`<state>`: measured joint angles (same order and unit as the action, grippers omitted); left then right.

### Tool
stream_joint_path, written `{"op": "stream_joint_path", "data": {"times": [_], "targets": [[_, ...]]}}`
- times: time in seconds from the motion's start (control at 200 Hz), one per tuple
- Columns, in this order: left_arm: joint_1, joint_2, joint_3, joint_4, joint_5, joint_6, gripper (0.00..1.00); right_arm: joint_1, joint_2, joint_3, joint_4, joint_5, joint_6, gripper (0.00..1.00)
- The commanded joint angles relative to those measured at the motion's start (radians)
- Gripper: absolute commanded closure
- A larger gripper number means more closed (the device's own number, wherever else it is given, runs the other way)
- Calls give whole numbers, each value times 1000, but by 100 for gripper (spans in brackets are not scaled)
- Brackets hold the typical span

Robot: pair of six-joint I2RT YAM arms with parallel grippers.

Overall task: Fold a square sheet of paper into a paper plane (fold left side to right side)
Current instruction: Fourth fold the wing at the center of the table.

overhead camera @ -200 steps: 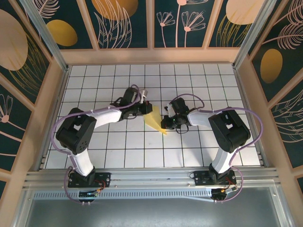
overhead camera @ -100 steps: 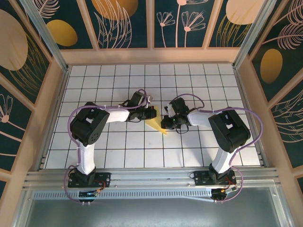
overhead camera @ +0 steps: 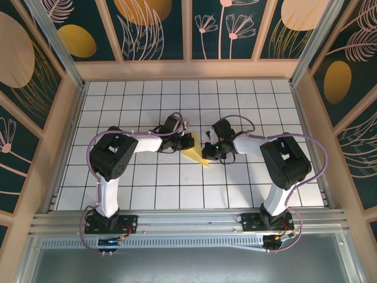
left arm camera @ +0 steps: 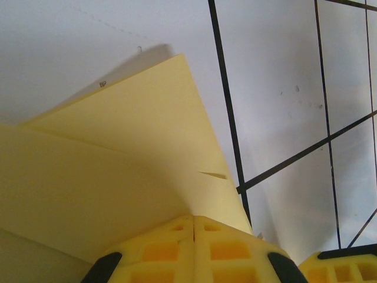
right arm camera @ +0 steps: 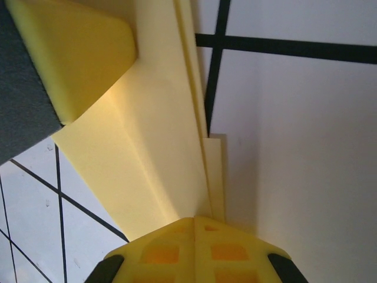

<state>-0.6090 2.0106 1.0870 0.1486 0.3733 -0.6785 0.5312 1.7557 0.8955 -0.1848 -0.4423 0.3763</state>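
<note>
Both pressed together: left tool (left arm camera: 194, 229), right tool (right arm camera: 194, 229), tips on folded paper (left arm camera: 118, 165) (pale yellow, layered flaps).

From above, both sets of jaws covered parts of the paper (overhead camera: 194, 157), its folds too small to read; close up, it ran off-frame.

white gridded tabletop (overhead camera: 118, 94); dark teal wall panels (overhead camera: 159, 29), gold and peach plant motifs; pale wooden frame (overhead camera: 188, 69); aluminium rail (overhead camera: 188, 221) at near edge
</note>
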Motion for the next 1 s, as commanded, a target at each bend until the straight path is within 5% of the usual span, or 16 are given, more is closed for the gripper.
{"op": "stream_joint_path", "data": {"times": [0.0,0.23,0.996], "targets": [[3,40,4,-70,-53,0,100,-14,-33,42,-53,-15,17,100],[3,35,2,-67,-50,0,100,-10,12,42,69,-162,66,100],[4,37,8,-68,-48,-3,100,10,158,127,13,-67,32,100]]}}
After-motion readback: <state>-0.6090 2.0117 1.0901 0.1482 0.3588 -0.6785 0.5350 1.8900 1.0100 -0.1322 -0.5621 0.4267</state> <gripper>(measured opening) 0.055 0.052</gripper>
